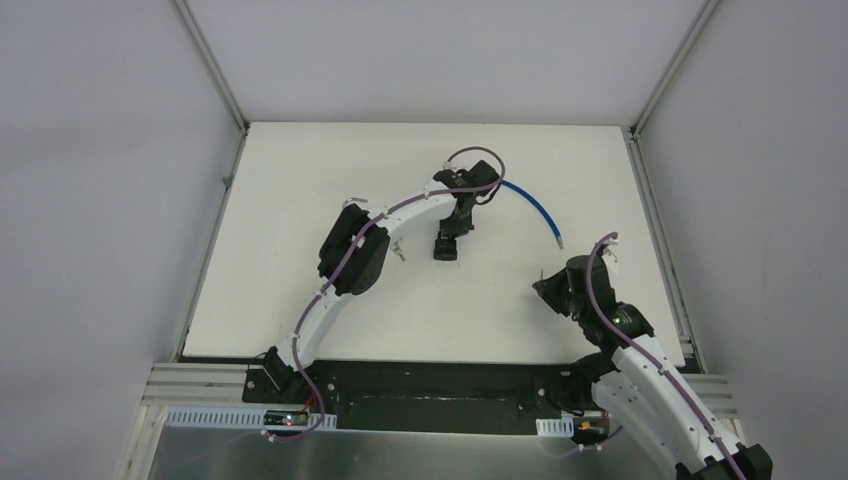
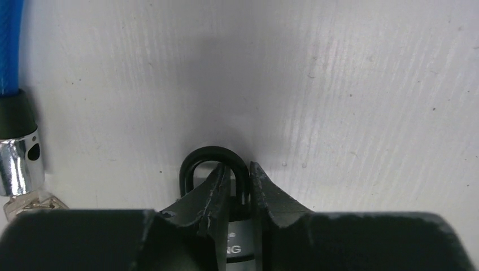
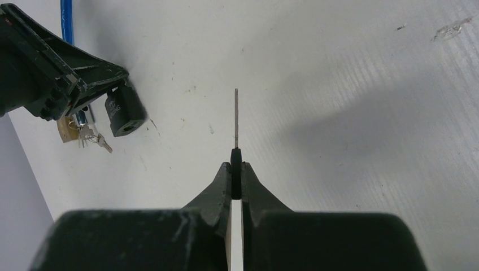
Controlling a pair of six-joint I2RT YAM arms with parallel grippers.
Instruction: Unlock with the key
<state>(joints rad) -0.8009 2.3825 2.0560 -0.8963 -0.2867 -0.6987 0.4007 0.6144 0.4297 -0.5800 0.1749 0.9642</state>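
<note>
Right hand pinches key by its head, blade forward, likely for insertion, well right of padlock. Left hand straddles padlock, presumably steadying it; we cannot tell if clamped.

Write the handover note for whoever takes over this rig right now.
Left pincer: shut on the black padlock, shackle poking out ahead of the fingers.
Right pincer: shut on the key, blade pointing forward, well apart from the padlock.
Blue cable and spare keys lie beside the left pincer.
Done: padlock and key both grasped.
Left: insert key, turn, free shackle.
</note>
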